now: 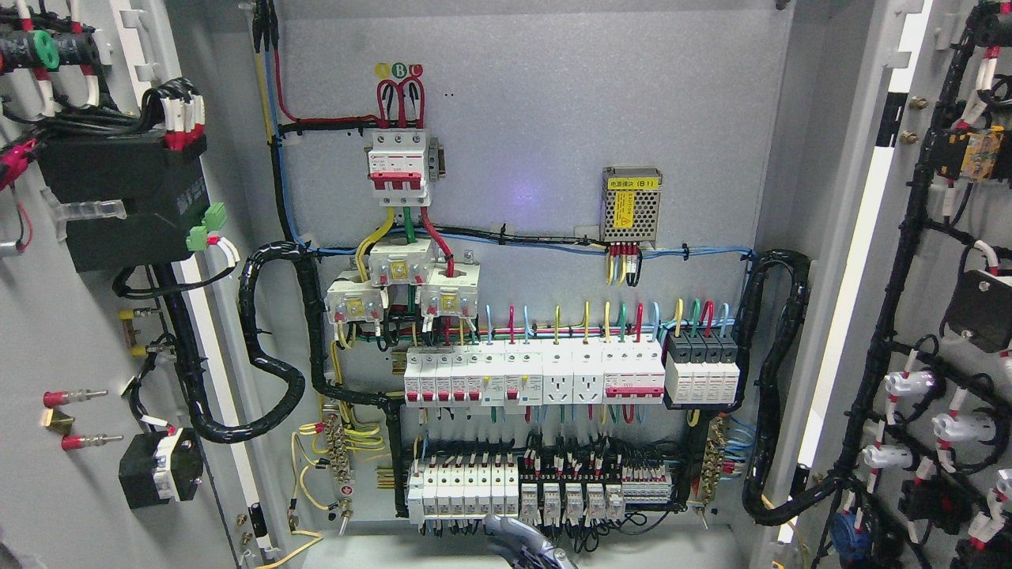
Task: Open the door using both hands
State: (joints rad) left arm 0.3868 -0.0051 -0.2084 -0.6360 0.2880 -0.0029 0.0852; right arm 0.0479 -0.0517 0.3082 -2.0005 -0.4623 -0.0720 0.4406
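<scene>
2 doors: both swung wide, left door and right door folded back to expose the cabinet interior.
Reason for position: leaves parked clear of the opening, so breakers and wiring lie fully in view.
Task stage: judged essentially done, nothing left to pull.
Hand: grey piece at bottom edge near centre, touching neither door; side unknown, finger state impossible to tell.
Breaker rows: mounted mid-panel, untouched.
</scene>
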